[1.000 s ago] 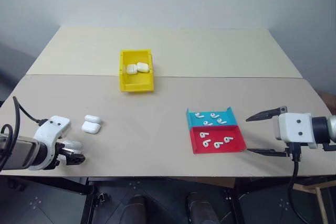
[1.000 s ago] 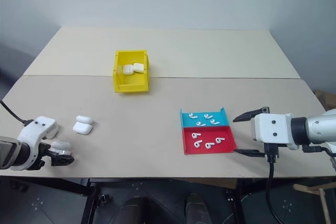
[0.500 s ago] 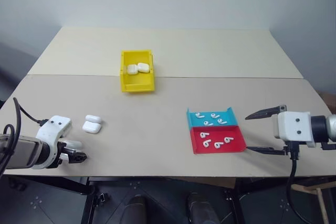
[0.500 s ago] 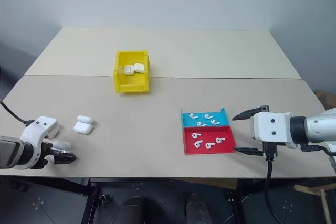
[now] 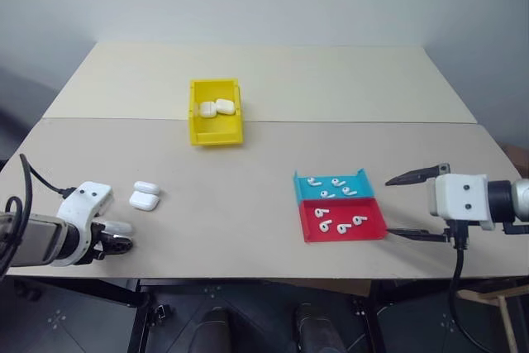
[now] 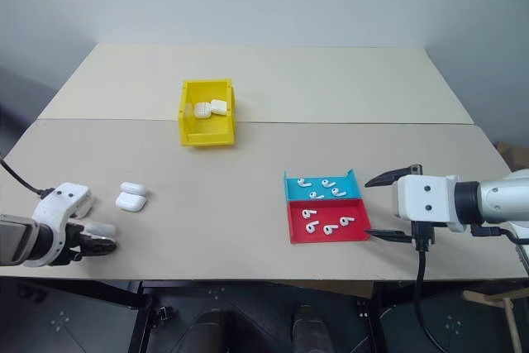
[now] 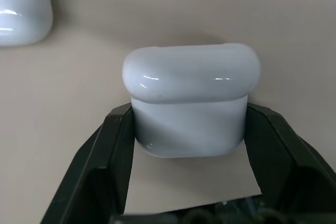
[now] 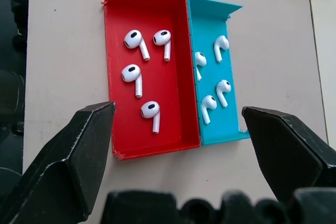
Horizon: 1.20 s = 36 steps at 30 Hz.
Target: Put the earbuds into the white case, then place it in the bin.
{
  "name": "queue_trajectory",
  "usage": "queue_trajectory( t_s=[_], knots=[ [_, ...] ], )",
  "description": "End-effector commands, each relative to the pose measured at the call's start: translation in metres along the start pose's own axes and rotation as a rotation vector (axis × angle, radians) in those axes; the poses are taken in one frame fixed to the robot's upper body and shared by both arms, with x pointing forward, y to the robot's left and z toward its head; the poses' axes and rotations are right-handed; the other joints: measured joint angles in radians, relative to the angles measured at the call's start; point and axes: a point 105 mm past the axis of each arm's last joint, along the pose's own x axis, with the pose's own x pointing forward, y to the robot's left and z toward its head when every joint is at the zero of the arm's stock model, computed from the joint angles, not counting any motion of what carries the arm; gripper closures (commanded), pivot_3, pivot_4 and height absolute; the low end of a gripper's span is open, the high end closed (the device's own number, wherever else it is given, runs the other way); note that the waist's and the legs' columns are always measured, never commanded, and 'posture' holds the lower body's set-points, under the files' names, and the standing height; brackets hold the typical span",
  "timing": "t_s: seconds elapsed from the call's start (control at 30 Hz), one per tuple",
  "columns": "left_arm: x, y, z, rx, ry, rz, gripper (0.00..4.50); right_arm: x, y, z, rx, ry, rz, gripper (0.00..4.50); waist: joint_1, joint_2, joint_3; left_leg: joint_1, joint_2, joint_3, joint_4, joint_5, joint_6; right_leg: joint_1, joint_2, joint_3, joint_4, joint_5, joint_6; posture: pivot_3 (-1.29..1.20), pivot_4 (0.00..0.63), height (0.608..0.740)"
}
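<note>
No writing legible. Left gripper [image 7: 189,129] clamps a white case [image 7: 190,98]. Right gripper [image 8: 178,129], fingers apart, faces red tray [image 8: 173,90] with 4 earbuds [image 8: 132,73] and blue tray [image 8: 231,66] with 4.

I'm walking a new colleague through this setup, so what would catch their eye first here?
Probably the bright yellow bin mid-table with two white cases inside, then the red tray and blue tray side by side holding loose earbuds near the open right tool. At the near left edge, the left tool is clamped on a white case.
</note>
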Motion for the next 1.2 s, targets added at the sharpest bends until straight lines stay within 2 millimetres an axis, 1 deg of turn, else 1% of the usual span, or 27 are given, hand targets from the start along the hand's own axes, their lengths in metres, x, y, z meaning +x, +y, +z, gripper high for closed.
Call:
queue_trajectory(
  t_s=[0.03, 0.1, 0.13, 0.17, 0.2, 0.27, 0.3, 0.33, 0.37, 0.4, 0.47, 0.53, 0.63, 0.67, 0.7, 0.77, 0.87, 0.93, 1.0, 1.03, 1.2],
  knots=[
    [-0.037, -0.015, 0.052, 0.115, -0.315, -0.022, 1.70, -0.014, -0.015, 0.009, -0.049, 0.012, -0.058, 0.00, 0.004, -0.002, 0.000, 0.000, 0.000, 0.000, 0.000, 0.000, 0.000, 0.000, 0.000, 0.000, 0.000, 0.000, 0.000, 0.00, 0.150, 0.740],
    [-0.049, -0.030, 0.068, 0.157, -0.429, -0.087, 1.70, -0.017, -0.020, 0.013, -0.028, 0.017, -0.059, 0.00, 0.010, -0.001, 0.000, 0.000, 0.000, 0.000, 0.000, 0.000, 0.000, 0.000, -0.001, 0.000, -0.001, 0.000, 0.000, 0.00, 0.150, 0.740],
    [-0.056, -0.041, 0.079, 0.201, -0.538, -0.110, 1.70, -0.018, -0.020, 0.015, -0.012, 0.023, -0.043, 0.00, 0.011, -0.001, -0.001, 0.000, -0.001, 0.000, 0.000, 0.000, 0.000, 0.000, -0.001, 0.000, -0.001, 0.000, 0.000, 0.00, 0.150, 0.740],
    [-0.061, -0.048, 0.086, 0.229, -0.610, -0.124, 1.70, -0.019, -0.021, 0.016, -0.001, 0.027, -0.031, 0.00, 0.012, 0.000, -0.001, 0.000, -0.001, 0.000, 0.000, 0.000, 0.000, 0.000, -0.001, 0.000, -0.001, 0.000, 0.000, 0.00, 0.150, 0.740],
    [-0.068, -0.065, 0.092, 0.289, -0.701, -0.177, 1.70, -0.019, -0.021, 0.018, 0.003, 0.038, -0.013, 0.00, 0.013, 0.000, -0.001, 0.000, -0.001, 0.001, 0.000, 0.000, 0.000, 0.001, -0.001, 0.000, -0.001, 0.000, 0.000, 0.00, 0.150, 0.740],
    [-0.085, -0.100, 0.104, 0.389, -0.974, -0.308, 1.70, -0.020, -0.022, 0.022, 0.009, 0.063, 0.023, 0.00, 0.014, 0.001, -0.002, -0.001, 0.000, 0.000, 0.000, 0.000, 0.000, 0.000, 0.000, 0.000, -0.001, 0.000, 0.000, 0.00, 0.150, 0.740],
    [-0.092, -0.112, 0.106, 0.418, -1.093, -0.361, 1.70, -0.019, -0.022, 0.023, 0.011, 0.071, 0.037, 0.00, 0.014, 0.001, -0.002, 0.000, -0.001, 0.001, 0.000, 0.000, 0.000, 0.001, -0.001, 0.000, -0.002, 0.000, 0.000, 0.00, 0.150, 0.740],
    [-0.095, -0.117, 0.106, 0.433, -1.166, -0.385, 1.70, -0.019, -0.022, 0.024, 0.012, 0.074, 0.045, 0.00, 0.013, 0.001, -0.002, 0.000, -0.001, 0.001, 0.000, 0.000, 0.000, 0.001, -0.001, 0.000, -0.002, 0.000, 0.000, 0.00, 0.150, 0.740],
    [-0.090, -0.125, 0.102, 0.455, -1.175, -0.451, 1.70, -0.017, -0.022, 0.025, 0.013, 0.081, 0.064, 0.00, 0.012, 0.001, -0.002, 0.000, 0.000, 0.001, 0.000, 0.000, 0.000, 0.001, 0.000, 0.000, -0.003, 0.001, -0.001, 0.00, 0.150, 0.740],
    [-0.086, -0.132, 0.101, 0.457, -1.219, -0.510, 1.70, -0.015, -0.020, 0.027, 0.013, 0.086, 0.088, 0.00, 0.011, 0.001, -0.003, 0.000, 0.000, 0.001, 0.000, 0.000, 0.000, 0.001, 0.000, 0.000, -0.003, 0.001, -0.001, 0.00, 0.150, 0.740],
    [-0.078, -0.141, 0.099, 0.428, -1.310, -0.587, 1.70, -0.010, -0.017, 0.029, 0.007, 0.094, 0.128, 0.00, 0.013, 0.006, -0.005, 0.001, 0.000, 0.001, 0.000, 0.000, 0.000, 0.002, 0.000, 0.001, -0.003, 0.001, -0.001, 0.00, 0.150, 0.740],
    [-0.066, -0.147, 0.093, 0.434, -1.316, -0.646, 1.70, -0.005, -0.011, 0.031, -0.005, 0.097, 0.170, 0.00, 0.014, 0.005, -0.006, 0.001, -0.001, 0.001, 0.001, 0.000, 0.000, 0.003, 0.000, 0.001, -0.003, 0.001, 0.000, 0.00, 0.150, 0.740],
    [-0.053, -0.154, 0.084, 0.460, -1.370, -0.740, 1.70, 0.005, -0.003, 0.034, -0.026, 0.099, 0.220, 0.56, 0.014, 0.006, -0.006, 0.000, -0.001, 0.001, 0.001, 0.000, 0.000, 0.002, 0.000, 0.001, -0.003, 0.001, 0.000, 0.00, 0.150, 0.740],
    [-0.047, -0.155, 0.080, 0.473, -1.349, -0.762, 1.70, 0.008, -0.001, 0.034, -0.038, 0.102, 0.224, 0.96, 0.014, 0.006, -0.006, 0.000, -0.001, 0.001, 0.001, 0.000, 0.000, 0.002, 0.000, 0.001, -0.004, 0.001, 0.000, 0.00, 0.150, 0.740],
    [-0.041, -0.156, 0.076, 0.494, -1.336, -0.782, 1.70, 0.012, -0.001, 0.034, -0.043, 0.107, 0.224, 1.24, 0.014, 0.006, -0.006, -0.001, -0.001, 0.001, 0.001, 0.000, 0.000, 0.002, 0.000, 0.001, -0.004, 0.002, 0.000, 0.00, 0.150, 0.740],
    [-0.035, -0.157, 0.070, 0.489, -1.353, -0.841, 1.70, 0.021, 0.001, 0.031, -0.061, 0.131, 0.226, 1.24, 0.012, 0.006, -0.006, -0.001, -0.001, 0.001, 0.001, 0.000, 0.000, 0.001, 0.000, 0.001, -0.004, 0.002, 0.001, 0.00, 0.150, 0.740],
    [-0.022, -0.159, 0.063, 0.537, -1.342, -0.861, 1.70, 0.032, 0.004, 0.027, -0.070, 0.157, 0.249, 1.24, 0.012, 0.006, -0.006, 0.000, 0.000, 0.001, 0.001, 0.000, 0.000, 0.002, 0.000, 0.001, -0.004, 0.002, 0.001, 0.00, 0.150, 0.740],
    [-0.014, -0.161, 0.059, 0.561, -1.327, -0.862, 1.70, 0.039, 0.006, 0.024, -0.082, 0.172, 0.263, 1.59, 0.013, 0.006, -0.006, -0.001, 0.000, 0.001, 0.001, 0.000, 0.000, 0.001, 0.000, 0.001, -0.003, 0.002, 0.001, 0.00, 0.150, 0.740],
    [-0.013, -0.162, 0.058, 0.572, -1.331, -0.867, 1.70, 0.044, 0.007, 0.022, -0.109, 0.188, 0.273, 2.16, 0.014, 0.006, -0.006, -0.001, 0.000, 0.001, 0.001, 0.000, 0.000, 0.001, 0.000, 0.000, -0.004, 0.002, 0.001, 0.00, 0.150, 0.740],
    [-0.013, -0.162, 0.057, 0.573, -1.327, -0.871, 1.70, 0.047, 0.008, 0.020, -0.110, 0.200, 0.279, 2.51, 0.014, 0.006, -0.006, -0.001, 0.000, 0.001, 0.001, 0.000, 0.000, 0.001, 0.000, 0.000, -0.004, 0.002, 0.001, 0.00, 0.150, 0.740],
    [-0.016, -0.165, 0.055, 0.591, -1.335, -0.886, 1.70, 0.060, 0.011, 0.015, -0.136, 0.222, 0.312, 2.51, 0.014, 0.006, -0.006, -0.001, 0.000, 0.001, 0.001, 0.000, 0.000, 0.001, 0.000, 0.000, -0.003, 0.002, 0.001, 0.00, 0.150, 0.740]
  ],
)
